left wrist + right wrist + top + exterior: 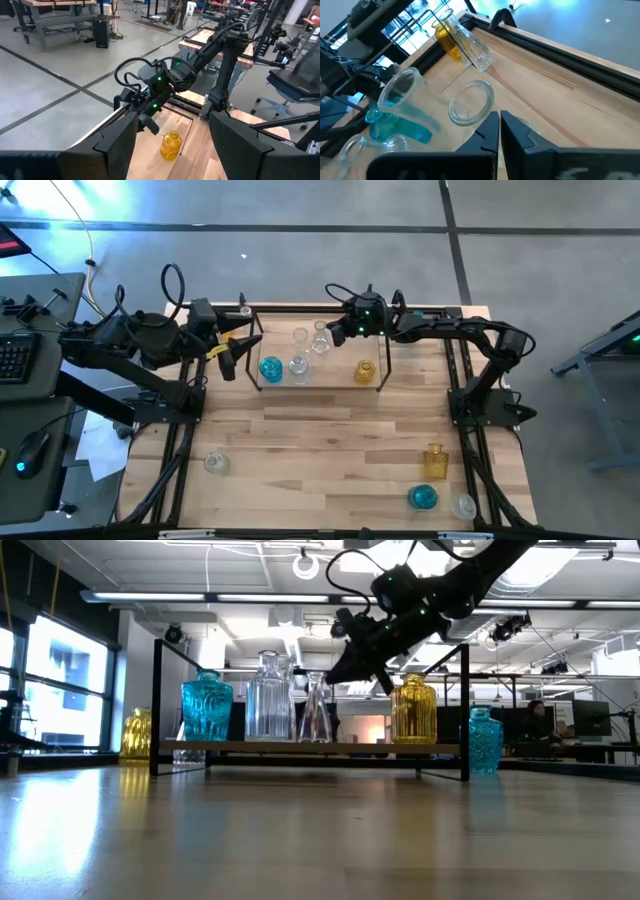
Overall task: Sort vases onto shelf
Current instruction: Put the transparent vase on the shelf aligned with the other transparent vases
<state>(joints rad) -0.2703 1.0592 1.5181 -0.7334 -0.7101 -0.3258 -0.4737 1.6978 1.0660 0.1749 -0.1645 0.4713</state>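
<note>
Counted five vases on the shelf [335, 377]: blue [270, 368] at the left end, amber [365, 371] toward the right, three clear ones [298, 366] between and behind. Spotted four more loose on the table [330, 440], well apart from the rack: a second amber [434, 462], a second blue [423, 497] and a clear one [463, 506] at the front right, plus a lone clear one [216, 463] at the front left. Also caught a yellow glint just outside the shelf's left end, probably another amber piece, though hard to make out.

Found the right gripper [335, 332] hanging above the back row of clear glass, fingers clenched on nothing. Couldn't tell whether the tips touched a rim. Saw the left gripper [236, 358] waiting beside the shelf's left end, fingers spread, nothing between them.

Looked like a tidy-up or a pull-out over the rack, with the job roughly half done. Best handled by lifting straight up first, clear of the necks and the top rods, before swinging away. Wise to open only once over the next loose piece. Worth minding the crowded clear trio, where one brush would tip a neighbour. Sensible to leave the front-left glass to the left arm, being nearer.
</note>
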